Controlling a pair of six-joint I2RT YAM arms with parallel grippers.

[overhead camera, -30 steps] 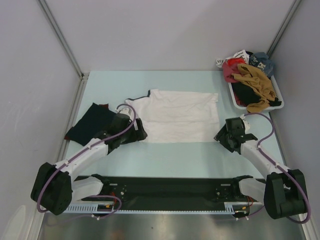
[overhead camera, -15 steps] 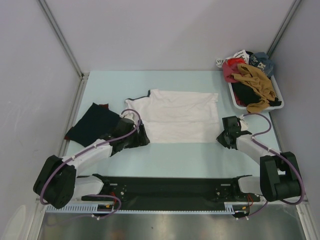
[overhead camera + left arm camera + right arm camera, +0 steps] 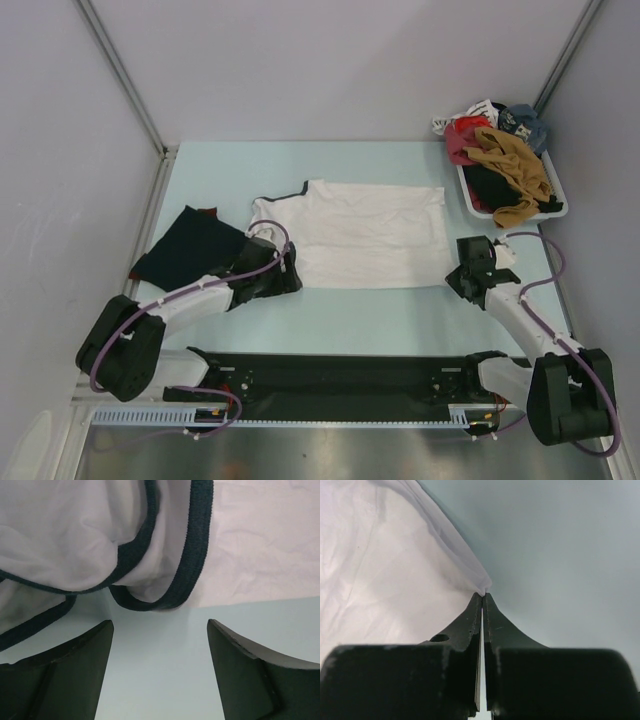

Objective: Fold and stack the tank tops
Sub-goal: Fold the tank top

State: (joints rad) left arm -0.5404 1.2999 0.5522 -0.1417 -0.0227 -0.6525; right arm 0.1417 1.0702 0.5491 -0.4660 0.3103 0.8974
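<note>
The white tank top (image 3: 360, 235) lies spread flat in the middle of the table, its navy-trimmed straps (image 3: 192, 555) at the left end. My left gripper (image 3: 292, 272) stands open just short of those straps, with bare table between its fingers (image 3: 159, 630). My right gripper (image 3: 452, 277) is shut on the near right corner of the white tank top; in the right wrist view the cloth (image 3: 395, 580) rises in a pinched fold to the fingertips (image 3: 483, 594). The dark navy tank top (image 3: 185, 245) lies folded at the left, maroon trim showing at its far edge.
A white tray (image 3: 556, 196) piled with red, tan, black and blue clothes sits at the back right. Grey walls and metal rails close in the table on the left, right and back. The black base rail (image 3: 330, 372) runs along the near edge.
My right gripper has shut on the white tank top's near right corner and drawn it slightly right. My left gripper has slid closer to the straps, still open.
</note>
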